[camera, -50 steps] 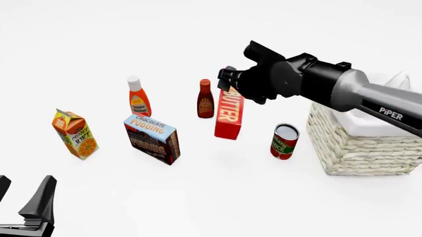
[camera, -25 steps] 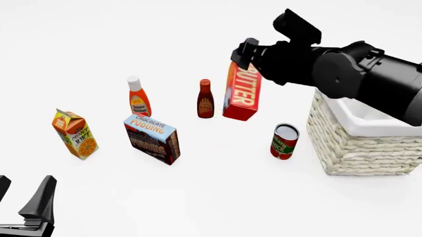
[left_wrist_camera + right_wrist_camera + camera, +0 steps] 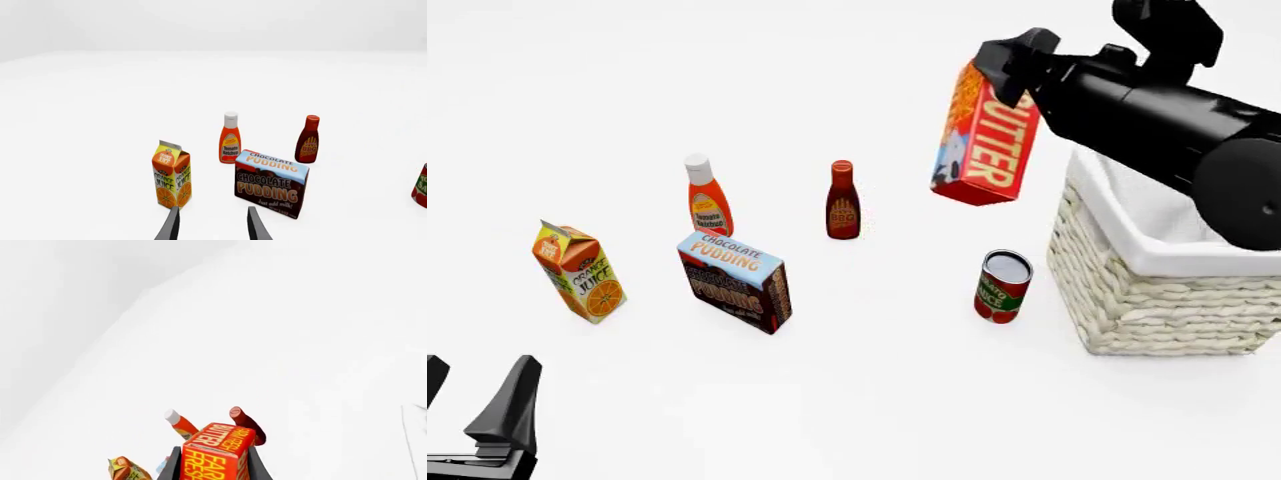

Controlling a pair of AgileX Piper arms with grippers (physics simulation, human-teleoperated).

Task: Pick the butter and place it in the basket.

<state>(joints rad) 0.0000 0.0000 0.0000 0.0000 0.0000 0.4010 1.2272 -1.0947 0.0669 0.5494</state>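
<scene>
Right gripper (image 3: 1004, 62) is clamped on the butter (image 3: 985, 140), holding it by the top end. The box hangs off the table in the air, tilted, with the "BUTTER" face toward the camera and the blue patch on its left side. In the right wrist view the butter (image 3: 215, 452) sits between the two fingers (image 3: 172, 465), one against each side, so the opening is narrow, just the box's thickness.

The butter is up and just left of the basket (image 3: 1174, 290), above the tomato can (image 3: 1002, 287), and not over the basket's rim. The basket sits at the right edge of the table, with the right arm reaching across over its white lining.

Left gripper (image 3: 474, 405) is parked near-left, low by the table, well apart from everything. In the left wrist view its fingers (image 3: 169, 225) stand apart with a moderate gap and nothing between them.

On the table, left to right:
- the orange juice carton (image 3: 579, 272)
- the chocolate pudding box (image 3: 737, 281)
- the ketchup bottle (image 3: 706, 198), farther back
- the BBQ sauce bottle (image 3: 842, 202), right of the ketchup
- the can, just left of the basket

All are upright and none touch each other.
</scene>
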